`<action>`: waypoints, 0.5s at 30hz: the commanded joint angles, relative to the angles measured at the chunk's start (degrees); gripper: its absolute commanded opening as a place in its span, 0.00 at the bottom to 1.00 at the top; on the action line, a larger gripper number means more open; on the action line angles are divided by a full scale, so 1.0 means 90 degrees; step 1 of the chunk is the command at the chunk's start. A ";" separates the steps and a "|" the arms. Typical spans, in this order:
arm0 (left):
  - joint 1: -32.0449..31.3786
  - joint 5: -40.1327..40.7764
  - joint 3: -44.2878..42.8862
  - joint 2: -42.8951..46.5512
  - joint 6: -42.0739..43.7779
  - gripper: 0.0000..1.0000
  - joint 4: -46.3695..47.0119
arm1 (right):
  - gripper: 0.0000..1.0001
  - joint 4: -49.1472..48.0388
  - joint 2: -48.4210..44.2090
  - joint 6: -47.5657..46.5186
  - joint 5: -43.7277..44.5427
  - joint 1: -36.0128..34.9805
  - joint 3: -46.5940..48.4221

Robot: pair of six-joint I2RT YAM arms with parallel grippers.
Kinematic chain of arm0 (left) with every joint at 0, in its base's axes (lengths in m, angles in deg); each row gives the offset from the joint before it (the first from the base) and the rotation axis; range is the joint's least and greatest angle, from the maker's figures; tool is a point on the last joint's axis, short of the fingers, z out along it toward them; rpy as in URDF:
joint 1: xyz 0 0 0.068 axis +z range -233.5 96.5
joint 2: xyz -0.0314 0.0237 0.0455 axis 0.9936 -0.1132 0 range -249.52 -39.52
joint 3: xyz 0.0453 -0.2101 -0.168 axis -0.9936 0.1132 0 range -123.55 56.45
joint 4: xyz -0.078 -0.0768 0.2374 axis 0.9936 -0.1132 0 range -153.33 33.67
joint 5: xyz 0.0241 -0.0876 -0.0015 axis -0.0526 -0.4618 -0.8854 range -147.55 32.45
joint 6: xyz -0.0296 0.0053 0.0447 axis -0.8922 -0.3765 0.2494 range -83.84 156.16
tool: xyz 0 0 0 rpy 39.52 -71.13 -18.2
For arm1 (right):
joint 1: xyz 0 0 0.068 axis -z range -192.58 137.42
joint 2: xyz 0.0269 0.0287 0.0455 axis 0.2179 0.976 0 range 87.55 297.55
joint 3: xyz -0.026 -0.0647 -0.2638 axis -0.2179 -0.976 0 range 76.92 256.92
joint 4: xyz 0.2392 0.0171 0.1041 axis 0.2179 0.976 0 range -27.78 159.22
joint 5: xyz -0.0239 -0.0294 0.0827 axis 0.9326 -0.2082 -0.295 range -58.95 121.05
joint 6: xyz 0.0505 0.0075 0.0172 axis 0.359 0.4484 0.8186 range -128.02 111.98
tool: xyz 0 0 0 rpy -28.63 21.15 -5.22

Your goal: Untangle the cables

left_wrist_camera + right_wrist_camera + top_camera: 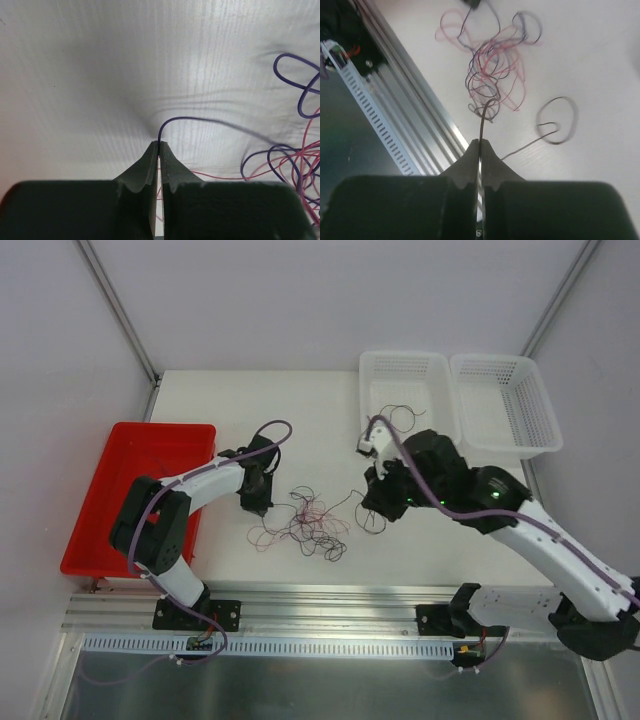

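Observation:
A tangle of thin purple, dark and pink-red cables (308, 525) lies on the white table between the arms. My left gripper (259, 508) sits at the tangle's left edge, shut on a purple cable (200, 120) that arcs right from the fingertips into the bunch (295, 165). My right gripper (372, 508) is right of the tangle, raised, shut on a dark cable (485, 117) that runs from its tips to the bunch (490, 70). A loose dark loop (559, 120) lies beside it, also seen in the top view (372, 521).
A red bin (140, 495) stands at the left. Two white mesh baskets stand at the back right; the nearer left one (408, 390) holds a dark cable, the other (505, 400) is beside it. An aluminium rail (330, 605) runs along the table's near edge.

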State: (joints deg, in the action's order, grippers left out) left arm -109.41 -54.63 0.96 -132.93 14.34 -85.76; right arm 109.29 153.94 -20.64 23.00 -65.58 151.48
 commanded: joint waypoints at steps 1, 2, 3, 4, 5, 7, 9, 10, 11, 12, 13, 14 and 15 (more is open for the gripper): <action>-0.0051 0.0232 -0.0212 -0.0080 0.0091 0.00 -0.0245 | 0.01 0.0913 -0.0705 -0.0297 0.0805 0.0077 0.1038; -0.0051 0.0242 -0.0222 -0.0090 0.0091 0.00 -0.0265 | 0.01 0.0787 -0.0939 -0.0297 0.0855 0.0087 0.1167; -0.0051 0.0233 -0.0232 -0.0110 0.0091 0.00 -0.0265 | 0.01 0.0641 -0.1086 -0.0297 0.0856 0.0087 0.1255; -0.0051 0.0232 -0.0232 -0.0120 0.0091 0.00 -0.0275 | 0.01 0.0485 -0.1213 -0.0277 0.1127 0.0087 0.1324; -0.0051 0.0242 -0.0232 -0.0100 0.0091 0.00 -0.0275 | 0.01 0.0125 -0.1456 -0.0229 0.1158 0.0087 0.1392; -0.0051 0.0262 -0.0232 -0.0110 0.0081 0.00 -0.0294 | 0.01 -0.0277 -0.1673 -0.0209 0.1187 0.0087 0.1383; -0.0051 0.0271 -0.0241 -0.0129 0.0081 0.00 -0.0294 | 0.01 -0.0688 -0.1907 -0.0238 0.1450 0.0087 0.1324; -0.0051 0.0281 -0.0241 -0.0120 0.0081 0.00 -0.0304 | 0.01 -0.0757 -0.1937 -0.0267 0.1954 0.0087 0.1315; -0.0051 0.0320 -0.0241 -0.0129 0.0081 0.00 -0.0314 | 0.01 -0.0815 -0.1986 -0.0316 0.2220 0.0087 0.1344; -0.0041 0.0330 -0.0251 -0.0139 0.0091 0.00 -0.0324 | 0.01 -0.0835 -0.1986 -0.0365 0.2600 0.0097 0.1363; -0.0041 0.0330 -0.0251 -0.0149 0.0081 0.00 -0.0333 | 0.01 -0.0826 -0.1976 -0.0423 0.2730 0.0097 0.1421; -0.0051 0.0330 -0.0251 -0.0149 0.0081 0.00 -0.0333 | 0.01 -0.0806 -0.1957 -0.0472 0.2866 0.0097 0.1461; -0.0051 0.0311 -0.0261 -0.0139 0.0081 0.00 -0.0333 | 0.01 -0.0777 -0.1889 -0.0502 0.3167 0.0097 0.1500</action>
State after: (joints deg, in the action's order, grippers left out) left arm -109.41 -52.77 0.55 -133.95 14.49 -87.12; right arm 104.83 135.53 -23.15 42.21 -64.94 163.33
